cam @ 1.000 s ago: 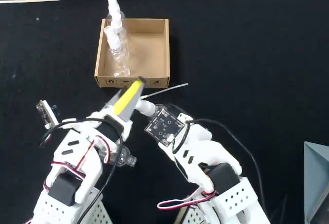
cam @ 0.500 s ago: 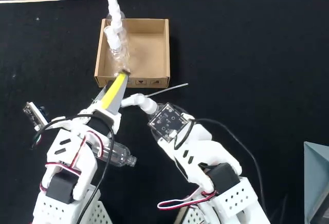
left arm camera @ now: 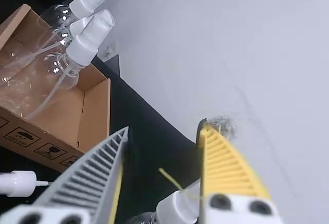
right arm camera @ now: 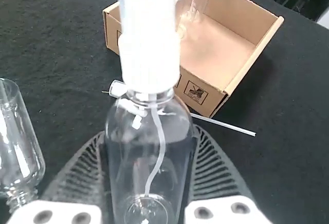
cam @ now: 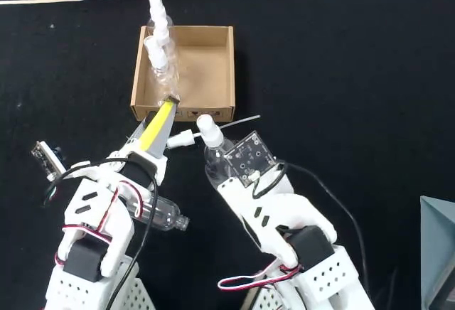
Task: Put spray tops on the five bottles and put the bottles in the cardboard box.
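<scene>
Clear plastic spray bottle [right arm camera: 144, 157], white spray top [right arm camera: 148, 39] seated, standing upright in right pincer [right arm camera: 150, 136], jaws clamping lower body, just short of cardboard box [cam: 230, 68] front wall. Likely light, thin-walled and slick, denting under hard squeeze; body grip looking safest. Three capped bottles [cam: 165, 75] standing in box along side nearer left arm. Left pincer [left arm camera: 164, 127] gaping empty at box front wall, possibly crowding approach. Loose spray top [cam: 180, 138], uncapped bottle [cam: 168, 217] and stray dip tube [cam: 239, 121] lying on bench [cam: 355, 75].

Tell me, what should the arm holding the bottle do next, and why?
Probably carry the bottle into the box, beside the three bottles there: the right gripper grips it, its spray top looks on, and the box floor has room.
</scene>
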Controlling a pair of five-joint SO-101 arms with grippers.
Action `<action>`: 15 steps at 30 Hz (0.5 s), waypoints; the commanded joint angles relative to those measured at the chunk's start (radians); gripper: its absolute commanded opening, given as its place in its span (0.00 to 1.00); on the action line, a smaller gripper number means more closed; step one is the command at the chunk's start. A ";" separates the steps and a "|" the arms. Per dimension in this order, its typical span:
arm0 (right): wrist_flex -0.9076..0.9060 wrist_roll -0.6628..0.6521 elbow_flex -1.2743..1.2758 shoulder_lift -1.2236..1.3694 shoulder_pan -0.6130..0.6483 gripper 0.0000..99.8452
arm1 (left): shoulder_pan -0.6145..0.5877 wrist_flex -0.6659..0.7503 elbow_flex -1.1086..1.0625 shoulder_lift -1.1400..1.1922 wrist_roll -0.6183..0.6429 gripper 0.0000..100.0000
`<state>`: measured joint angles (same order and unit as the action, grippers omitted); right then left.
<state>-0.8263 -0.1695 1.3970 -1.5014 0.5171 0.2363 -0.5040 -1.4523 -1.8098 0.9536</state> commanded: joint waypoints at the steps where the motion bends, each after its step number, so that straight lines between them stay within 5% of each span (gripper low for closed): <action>1: 0.034 0.011 -0.084 -0.021 0.028 0.01 | -0.012 0.021 0.010 -0.012 -0.049 0.19; 15: 0.032 0.011 0.005 -0.257 0.026 0.01 | -0.002 0.026 -0.013 -0.012 -0.109 0.19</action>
<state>-0.8263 -0.1695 1.3986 -1.6548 0.5171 0.2363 -0.5025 -1.4722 -1.8098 0.8800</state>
